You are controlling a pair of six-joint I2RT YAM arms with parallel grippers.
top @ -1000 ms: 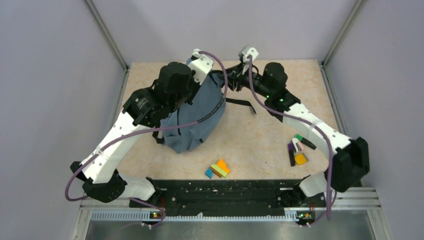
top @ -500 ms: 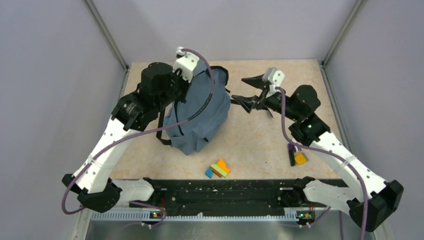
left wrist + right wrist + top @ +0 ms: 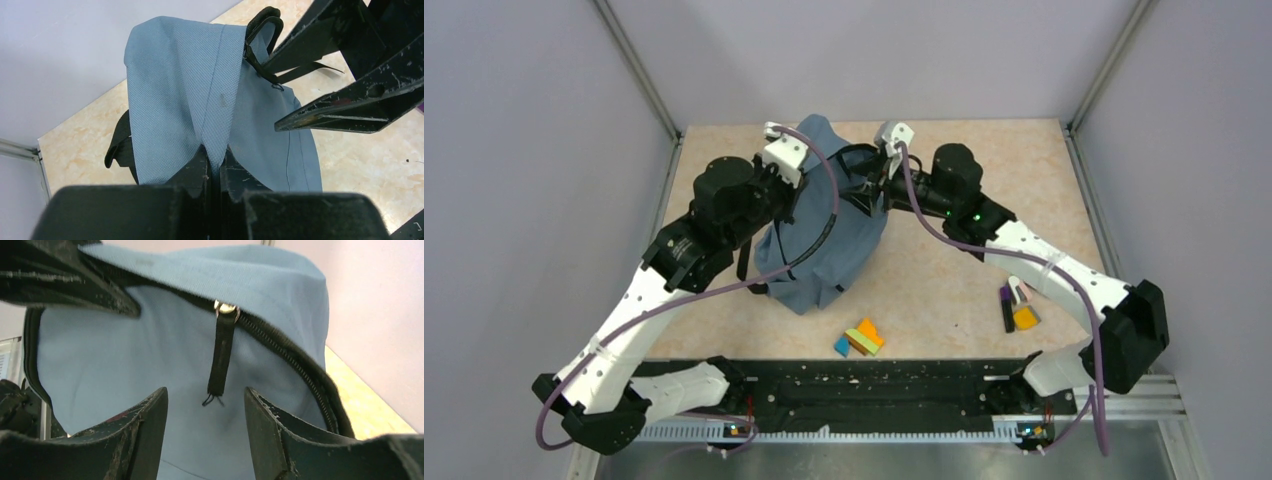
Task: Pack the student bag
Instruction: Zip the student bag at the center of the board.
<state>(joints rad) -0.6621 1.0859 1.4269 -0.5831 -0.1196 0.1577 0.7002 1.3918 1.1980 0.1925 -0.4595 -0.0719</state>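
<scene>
**Q:** Beige table [image 3: 944, 270], lilac walls [image 3: 874, 60]. What is the left gripper [image 3: 214, 167] doing?

**A:** Its jaws are pressed together on a raised fold of the student bag [image 3: 824, 240], which slumps on the table between both wrists.

**Q:** And the right gripper [image 3: 205, 392]?

**A:** Spread wide, one finger on each side of the black zipper pull [image 3: 220, 355] at the bag's top. I cannot tell if it touches. From overhead, only the left fingertips are hidden.

**Q:** Is the bag open?

**A:** Hard to say; its inside is hidden.

**Q:** Anything around the bag?

**A:** Coloured blocks [image 3: 860, 338] lie just in front of it. Well to its right are small items [image 3: 1019, 308], partly covered by the right arm [image 3: 1044, 265] and too small to name.
</scene>
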